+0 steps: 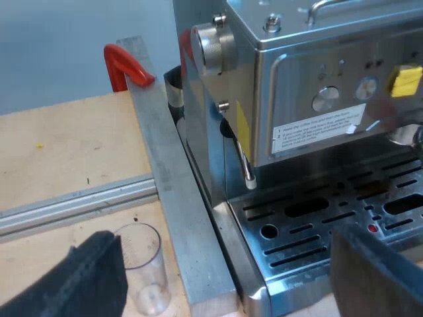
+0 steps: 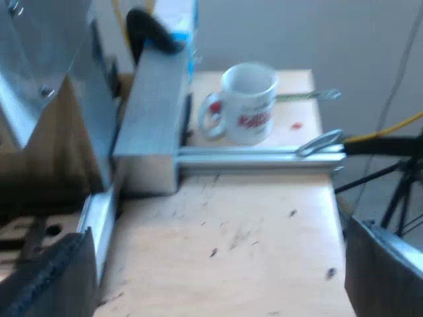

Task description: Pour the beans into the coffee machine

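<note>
**A:** Eyes on the measuring glass [image 1: 142,267]: it's upright on the desk [image 1: 59,145], clear right through, standing just beside the metal bar [image 1: 172,191] that runs along the side of the coffee machine [image 1: 297,99].

**B:** And the left pincer [image 1: 221,264]?

**A:** Wide apart and gripping nothing. One black finger [image 1: 86,277] sits right next to the glass, though I can't tell if they touch. The other finger hangs over the drip tray [image 1: 330,218]. So the glass, the end of the bar and the machine's corner all lie between the two.

**B:** What else is around the machine?

**A:** The steam wand [image 1: 244,165] hangs down at its side above the tray. A red clamp [image 1: 125,66] hooks over the far end of the bar, and a rail [image 1: 73,205] crosses the desk to meet it.

**B:** Over to the right arm.

**A:** The right pincer [image 2: 218,264] is wide too, holding nothing, above bare wood. Beyond a rail stands a white mug [image 2: 246,102] with red print, upright and well away from the fingers. A black clamp [image 2: 152,30] sits at the far end of the bar.
</note>
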Robot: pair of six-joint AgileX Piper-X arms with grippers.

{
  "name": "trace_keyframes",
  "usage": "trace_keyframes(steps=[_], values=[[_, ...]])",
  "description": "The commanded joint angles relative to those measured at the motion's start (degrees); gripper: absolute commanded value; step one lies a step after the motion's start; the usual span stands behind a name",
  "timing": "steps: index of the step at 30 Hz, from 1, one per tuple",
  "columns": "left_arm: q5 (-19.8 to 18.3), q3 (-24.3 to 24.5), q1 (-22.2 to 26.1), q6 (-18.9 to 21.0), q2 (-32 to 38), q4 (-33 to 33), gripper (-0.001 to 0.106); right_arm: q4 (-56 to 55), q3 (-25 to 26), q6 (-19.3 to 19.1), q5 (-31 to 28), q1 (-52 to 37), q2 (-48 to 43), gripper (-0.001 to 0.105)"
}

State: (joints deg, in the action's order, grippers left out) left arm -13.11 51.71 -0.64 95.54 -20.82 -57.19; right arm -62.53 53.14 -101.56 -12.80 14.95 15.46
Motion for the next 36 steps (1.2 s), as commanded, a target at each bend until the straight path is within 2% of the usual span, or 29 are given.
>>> trace_keyframes(steps=[1, 5, 12, 14, 19, 22, 26, 29, 32, 36], values=[[2.91, 0.36, -0.22, 0.57, 3.2, -1.81, 0.066, -0.46, 0.24, -0.11, -2.07, -0.3, -3.43, 0.078], [4.74, 0.36, -0.22, 0.57, 8.07, -2.92, 0.066, -2.88, 0.24, -0.11, -2.09, -0.3, -7.37, 0.078], [4.85, 0.36, -0.22, 0.57, 18.99, -6.78, 0.066, -6.96, 0.24, -0.11, -2.09, -0.3, -19.03, 0.078], [4.85, 0.26, -0.22, 0.57, 23.22, -9.45, 0.066, -10.16, 1.77, -0.32, -2.45, -0.03, -18.43, 0.078], [5.85, 0.21, -0.22, 0.57, 30.03, -13.97, 0.066, -9.16, 1.05, -0.3, -0.76, -0.01, -18.66, 0.078], [6.65, 1.32, -0.02, 0.61, 29.33, -19.1, 0.066, -7.81, 0.08, -0.3, 0.34, -0.01, -18.66, 0.078], [6.91, -0.53, -0.01, 0.59, 29.65, -17.79, 0.066, -1.73, -2.66, -0.3, 4.58, -0.01, -18.66, 0.078], [6.91, -4.57, -0.01, 2.84, 29.64, -11.64, 0.066, 4.85, -6.54, -0.3, 10.1, -0.01, -18.53, 0.078], [6.91, -9.26, -0.01, 4.61, 29.64, -6.62, 0.066, 7.88, -10.61, -0.3, 12.32, -0.01, -18.53, 0.078], [6.37, -13.35, -0.01, 4.92, 29.54, -3.53, 0.066, 7.81, -15.17, -0.3, 13.11, -0.01, -18.53, 0.078]])
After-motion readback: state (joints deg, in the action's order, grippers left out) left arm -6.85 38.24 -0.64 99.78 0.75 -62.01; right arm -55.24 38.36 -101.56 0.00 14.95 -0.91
